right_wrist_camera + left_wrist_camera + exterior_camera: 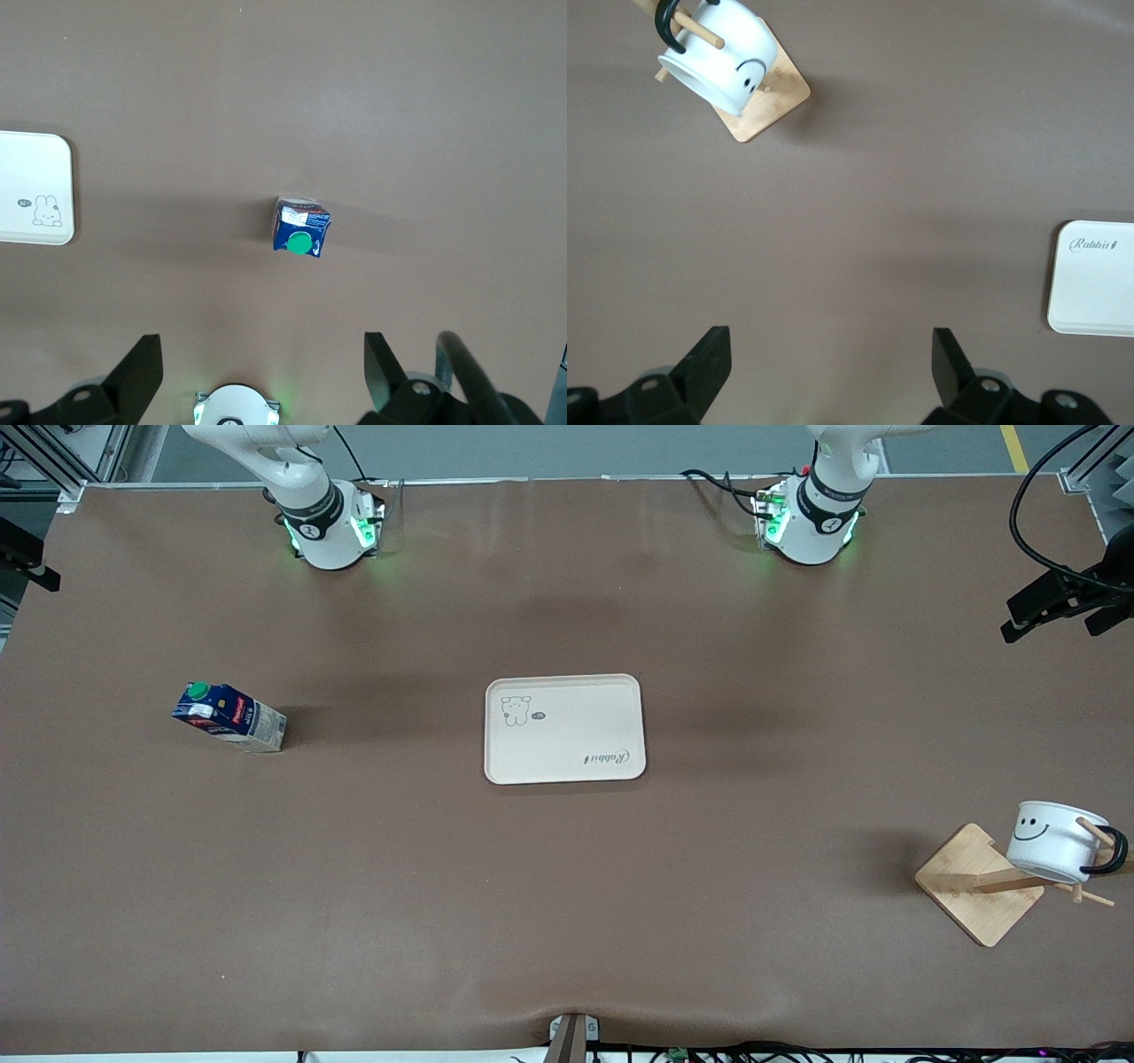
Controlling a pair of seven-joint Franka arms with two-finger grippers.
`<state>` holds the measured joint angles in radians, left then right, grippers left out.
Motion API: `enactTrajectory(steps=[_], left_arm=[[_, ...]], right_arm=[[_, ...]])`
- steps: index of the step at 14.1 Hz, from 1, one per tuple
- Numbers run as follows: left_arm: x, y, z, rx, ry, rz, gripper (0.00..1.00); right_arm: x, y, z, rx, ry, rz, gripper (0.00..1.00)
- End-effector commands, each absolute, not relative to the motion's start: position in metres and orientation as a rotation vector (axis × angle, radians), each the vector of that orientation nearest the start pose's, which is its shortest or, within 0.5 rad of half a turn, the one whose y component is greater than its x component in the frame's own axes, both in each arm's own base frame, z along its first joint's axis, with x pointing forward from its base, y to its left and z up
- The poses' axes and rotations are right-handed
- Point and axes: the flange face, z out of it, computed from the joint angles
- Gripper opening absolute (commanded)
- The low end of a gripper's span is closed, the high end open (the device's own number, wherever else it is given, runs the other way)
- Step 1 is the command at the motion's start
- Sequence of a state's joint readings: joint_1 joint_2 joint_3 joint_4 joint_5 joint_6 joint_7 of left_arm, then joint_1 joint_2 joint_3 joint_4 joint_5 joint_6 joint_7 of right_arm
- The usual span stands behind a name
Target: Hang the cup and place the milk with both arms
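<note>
Nearest the front camera, toward the left arm's end of the table: small white mug with black curved handle and black smiley face, hanging by its handle on a peg of a light wooden rack with a square bamboo base, close to the table's end edge. Farther from the camera, at mid-table: pale cream rectangular tray with rounded corners, a rabbit drawing and the word "Rabbit", surface bare, wide brown tabletop on all sides. About level with the tray, toward the right arm's end: small dark-blue milk carton with round green screw cap, upright, well apart from tray and edge. Left gripper high over bare tabletop, fingers spread wide, nothing between. Right gripper likewise wide and holding nothing, over tabletop near its white base.
</note>
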<state>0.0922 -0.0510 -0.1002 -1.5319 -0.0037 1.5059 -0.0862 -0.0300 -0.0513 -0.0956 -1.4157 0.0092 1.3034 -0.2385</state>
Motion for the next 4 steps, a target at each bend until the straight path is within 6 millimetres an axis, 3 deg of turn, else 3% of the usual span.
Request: enactTrajectory(steps=[1, 4], left_arm=[[0.5343, -0.0067, 0.6694, -3.118, -0.12, -0.052, 1.0], [0.5343, -0.0069, 0.6694, -3.119, -0.117, -0.052, 1.0]], right_arm=[[0.4988, -0.064, 0.7006, -3.092, -0.193, 0.075, 1.0], [0.4991, -0.0602, 0.6998, -3.092, -0.205, 0.08, 1.0]])
